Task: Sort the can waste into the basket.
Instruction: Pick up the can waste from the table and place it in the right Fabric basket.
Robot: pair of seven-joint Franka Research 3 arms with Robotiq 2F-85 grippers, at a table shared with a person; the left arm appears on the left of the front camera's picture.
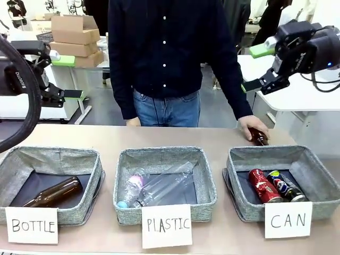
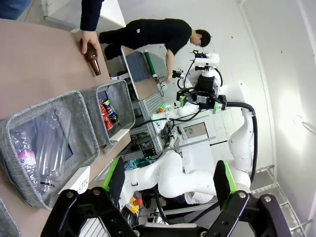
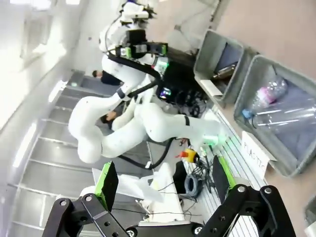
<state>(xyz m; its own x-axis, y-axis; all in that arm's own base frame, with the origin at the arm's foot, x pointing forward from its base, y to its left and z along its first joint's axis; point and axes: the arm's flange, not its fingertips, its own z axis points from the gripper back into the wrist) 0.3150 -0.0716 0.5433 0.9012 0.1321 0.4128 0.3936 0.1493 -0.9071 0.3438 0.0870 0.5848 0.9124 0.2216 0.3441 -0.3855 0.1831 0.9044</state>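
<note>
CAN sign (image 1: 288, 219) fronts the basket (image 1: 319, 183); red can (image 1: 263, 186) and black can (image 1: 285, 186) lie inside. Left hand (image 1: 70, 77) and right hand (image 1: 256, 67) hang raised, fingers spread, holding nothing. Person's hand (image 1: 251, 126) grips a brown bottle (image 1: 258, 137) on the worktop (image 1: 175, 135).

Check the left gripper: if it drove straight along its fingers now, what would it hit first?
Judging by the left wrist view, the open left gripper points past the table edge at the right arm; likely that arm first, though depth is unclear.

signs on baskets: "BOTTLE" (image 1: 32, 225) | "PLASTIC" (image 1: 167, 225) | "CAN" (image 1: 288, 219)
</note>
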